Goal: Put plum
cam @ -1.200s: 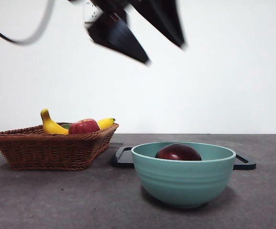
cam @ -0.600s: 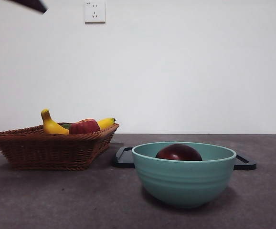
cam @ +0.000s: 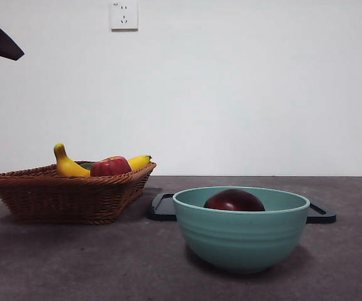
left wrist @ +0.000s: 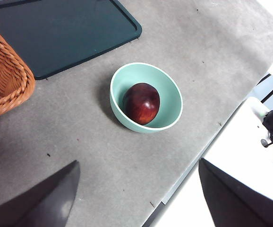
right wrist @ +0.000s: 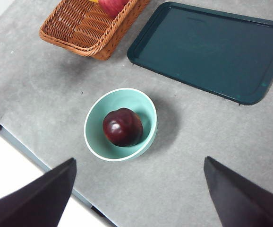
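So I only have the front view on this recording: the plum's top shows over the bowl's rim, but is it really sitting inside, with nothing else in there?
Observer: Yes. The left wrist view shows the plum alone on the floor of the bowl.
Operator: And the dark strip behind the bowl?
Observer: A flat dark green tray, with nothing on it.
Operator: Are the arms clear?
Observer: Both are high above the table; the left gripper and right gripper have jaws wide open, holding nothing.
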Tool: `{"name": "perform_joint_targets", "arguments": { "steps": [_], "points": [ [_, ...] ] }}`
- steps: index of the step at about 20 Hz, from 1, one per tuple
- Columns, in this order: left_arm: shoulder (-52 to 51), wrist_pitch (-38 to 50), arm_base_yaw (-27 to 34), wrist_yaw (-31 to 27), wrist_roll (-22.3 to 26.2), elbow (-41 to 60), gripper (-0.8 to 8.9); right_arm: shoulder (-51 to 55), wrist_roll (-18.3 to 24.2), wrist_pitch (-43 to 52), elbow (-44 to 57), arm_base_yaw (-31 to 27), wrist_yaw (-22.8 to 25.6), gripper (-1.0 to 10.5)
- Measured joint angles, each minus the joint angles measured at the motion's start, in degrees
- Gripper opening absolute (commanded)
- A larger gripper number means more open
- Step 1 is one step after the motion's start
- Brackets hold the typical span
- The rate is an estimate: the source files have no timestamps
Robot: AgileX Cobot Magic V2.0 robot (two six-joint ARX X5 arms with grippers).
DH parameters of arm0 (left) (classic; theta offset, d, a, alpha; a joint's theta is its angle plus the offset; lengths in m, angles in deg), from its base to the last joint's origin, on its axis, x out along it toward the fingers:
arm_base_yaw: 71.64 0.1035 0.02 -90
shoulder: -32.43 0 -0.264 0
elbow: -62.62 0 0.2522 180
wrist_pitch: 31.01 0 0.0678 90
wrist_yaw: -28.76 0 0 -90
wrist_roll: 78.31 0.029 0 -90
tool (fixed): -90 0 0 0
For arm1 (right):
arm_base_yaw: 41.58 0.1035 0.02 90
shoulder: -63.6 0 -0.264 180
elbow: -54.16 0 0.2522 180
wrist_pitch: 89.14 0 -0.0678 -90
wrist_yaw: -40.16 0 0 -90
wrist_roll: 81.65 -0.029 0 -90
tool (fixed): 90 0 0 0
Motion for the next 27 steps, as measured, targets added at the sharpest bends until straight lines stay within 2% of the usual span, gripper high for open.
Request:
{"name": "perform_joint_targets", "arguments": {
  "steps": [6, 9, 13, 16, 19, 25, 27],
  "points": [
    [0.00, 0.07, 0.00, 0.00, -0.02, 0.00, 4.04, -3.48, -2.45, 0.17, 0.00, 2.45, 0.02, 4.3],
    [0.00, 0.13, 0.00, 0.00, -0.02, 0.00, 4.04, -8.87, -4.13, 4.52, 0.61, 4.79, 0.31, 4.3],
    [0.00, 0.13, 0.00, 0.00, -0.02, 0.00, 4.04, -16.00, -6.54, 10.84, 2.99, 9.81, 5.40, 4.3],
    [0.00, 0.13, 0.00, 0.00, -0.02, 0.00, 4.04, -22.12, -8.57, 17.64, 6.36, 14.29, 8.85, 3.7],
    [0.00, 0.13, 0.00, 0.00, -0.02, 0.00, 4.04, -27.69, -10.60, 25.03, 8.02, 18.43, 12.24, 3.6],
    [0.00, 0.13, 0.00, 0.00, -0.02, 0.00, 4.04, -38.05, -12.61, 33.29, 8.52, 24.30, 19.82, 2.4],
    [0.00, 0.13, 0.00, 0.00, -0.02, 0.00, 4.04, -40.65, -13.07, 35.41, 8.52, 25.20, 21.38, 1.3]
  ]
}}
